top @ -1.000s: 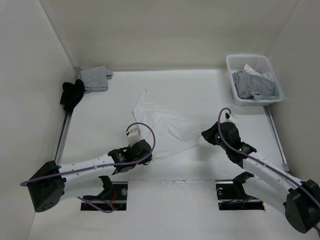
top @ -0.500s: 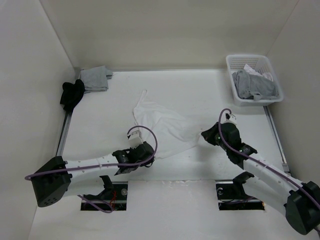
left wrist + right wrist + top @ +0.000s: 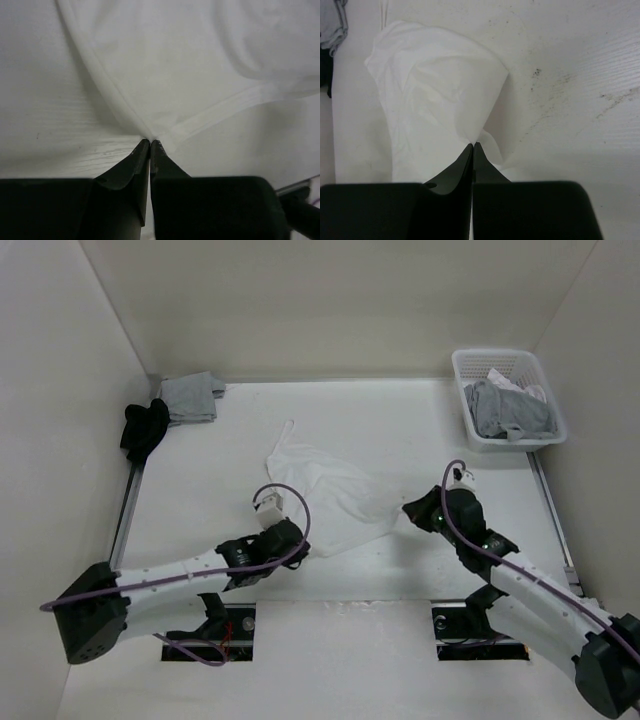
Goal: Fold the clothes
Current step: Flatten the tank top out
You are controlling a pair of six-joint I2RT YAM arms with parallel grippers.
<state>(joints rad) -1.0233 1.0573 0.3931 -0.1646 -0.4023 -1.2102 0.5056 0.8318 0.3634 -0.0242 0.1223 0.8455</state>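
Observation:
The clothes [image 3: 335,490], a thin white sleeveless top, lie crumpled in the middle of the table, with a narrow strap [image 3: 287,432] pointing to the far side. My left gripper [image 3: 298,551] is shut on the top's near hemmed corner [image 3: 165,137], pinching the fabric at its fingertips [image 3: 144,146]. My right gripper [image 3: 407,507] is shut on the top's right edge [image 3: 487,140], which rises in a peak to its fingertips [image 3: 478,148]. In the right wrist view the garment [image 3: 435,95] bunches up ahead of the jaws.
A white basket [image 3: 506,398] with grey garments stands at the far right. A folded grey garment [image 3: 190,397] and a black one [image 3: 145,428] lie in the far left corner. Metal rails [image 3: 128,502] run along the table's left and right sides.
My left gripper has closed on the top's near corner; it stood open half a second ago. The right gripper kept its hold and shifted slightly, keeping the cloth's right side raised.

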